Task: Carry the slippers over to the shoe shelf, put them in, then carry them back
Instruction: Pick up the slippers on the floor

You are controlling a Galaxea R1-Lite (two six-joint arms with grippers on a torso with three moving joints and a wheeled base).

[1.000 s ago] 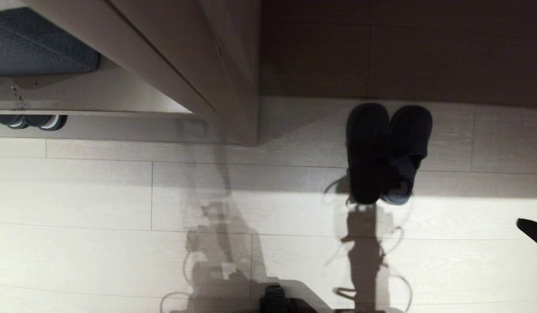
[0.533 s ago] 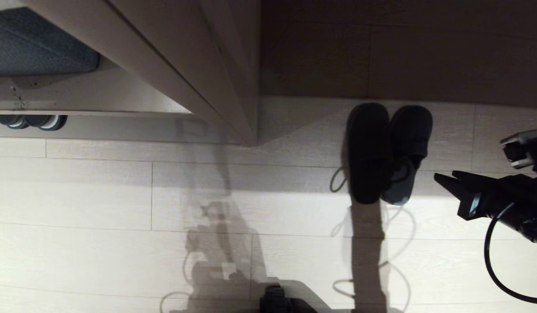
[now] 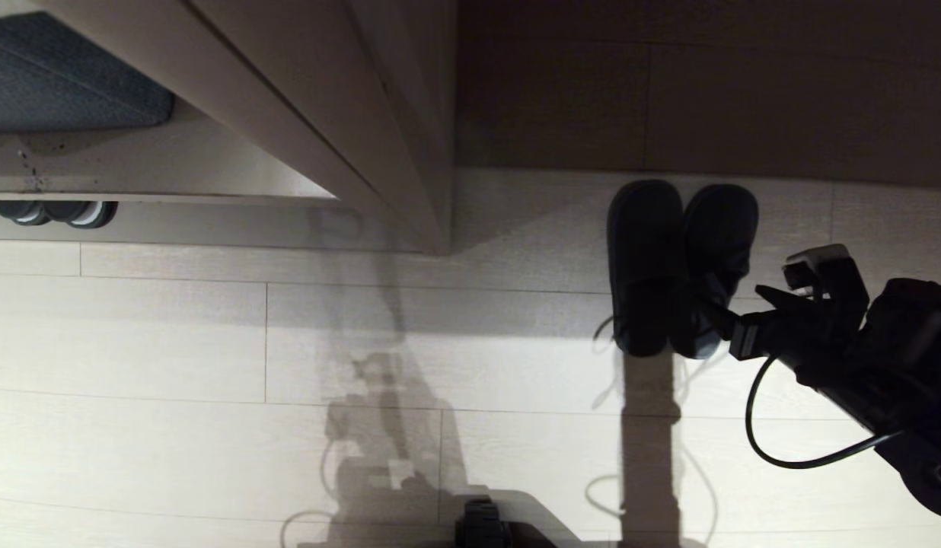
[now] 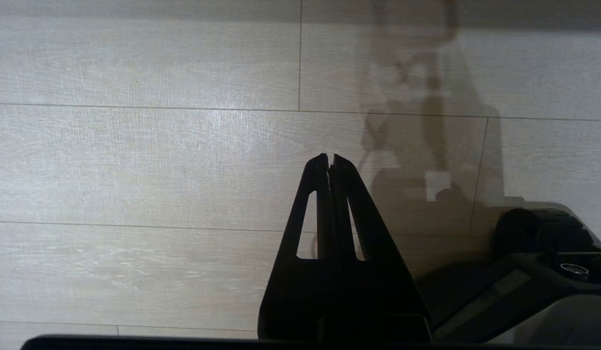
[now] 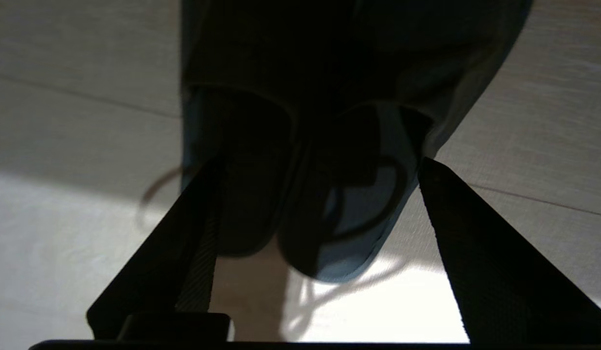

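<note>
The slippers (image 3: 680,266), a dark pair, lie side by side on the pale floor with their toes toward the dark wall. My right gripper (image 3: 729,304) reaches in from the right at their heel end and stands open. In the right wrist view the right gripper (image 5: 317,165) has its two fingers spread on either side of the slippers (image 5: 349,233), and the heels lie between them without being held. The shoe shelf (image 3: 181,164) is the low beige compartment at the upper left. My left gripper (image 4: 329,158) is shut, parked over bare floor.
Another dark pair of shoes with pale toe rims (image 3: 55,211) pokes out under the shelf's front edge. A grey-blue cushion (image 3: 59,76) fills the compartment's back. A beige upright panel (image 3: 409,152) stands between shelf and slippers. My base (image 3: 482,525) shows at the bottom edge.
My right arm has swung in from the right edge to the slippers' heels, and its jaws have opened. The slippers and the camera have stayed put.
</note>
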